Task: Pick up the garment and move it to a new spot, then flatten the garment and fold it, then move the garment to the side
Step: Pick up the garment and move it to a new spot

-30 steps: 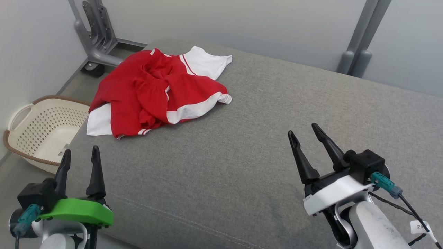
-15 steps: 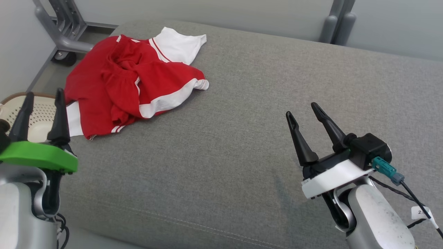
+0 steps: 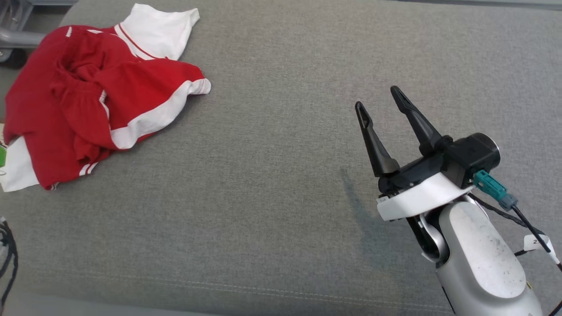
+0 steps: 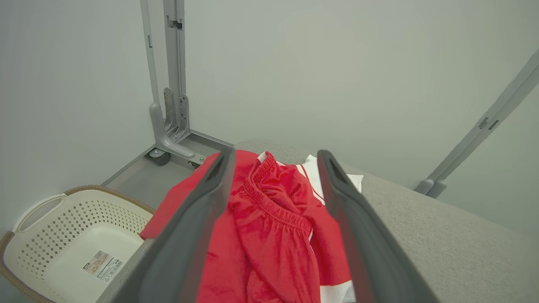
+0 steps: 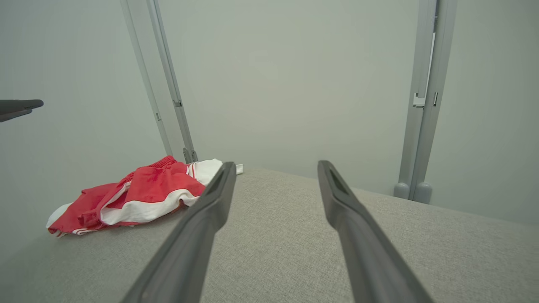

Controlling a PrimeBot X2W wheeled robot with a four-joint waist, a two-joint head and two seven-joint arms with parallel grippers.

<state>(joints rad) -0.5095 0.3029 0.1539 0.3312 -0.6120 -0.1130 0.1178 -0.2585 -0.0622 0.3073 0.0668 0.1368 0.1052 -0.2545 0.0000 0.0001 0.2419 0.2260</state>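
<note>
One garment (image 3: 88, 96), red with white panels and stripes, lies crumpled at the upper left of the head view on one grey padded surface (image 3: 281, 184), its near white corner at the left edge of the frame. One right gripper (image 3: 377, 97) stands at centre right of that view, two dark fingers spread moderately apart, nothing between them and nothing touched; it is well apart from the garment. One teal connector (image 3: 491, 189) with a black cable sits on its wrist at the right. Left wrist view: one left gripper (image 4: 276, 156), two fingers rising from the bottom centre, set moderately apart and holding nothing. The garment's gathered red waistband shows in the gap between them at lower centre; whether the fingers touch the cloth cannot be told. One cream perforated basket (image 4: 38, 210) with a brown rim occupies the lower left, one paper label (image 4: 103, 264) on its floor. One grey metal upright (image 4: 170, 84) stands at upper left with one castor (image 4: 160, 158) at its foot, and one slanted grey strut (image 4: 484, 126) at the right. Right wrist view: the right gripper's two fingers at bottom centre, equally parted and empty, over bare grey surface. The garment lies at centre left, clear of both fingers. Two grey uprights, one at upper left (image 5: 160, 84), one at right (image 5: 423, 97).
</note>
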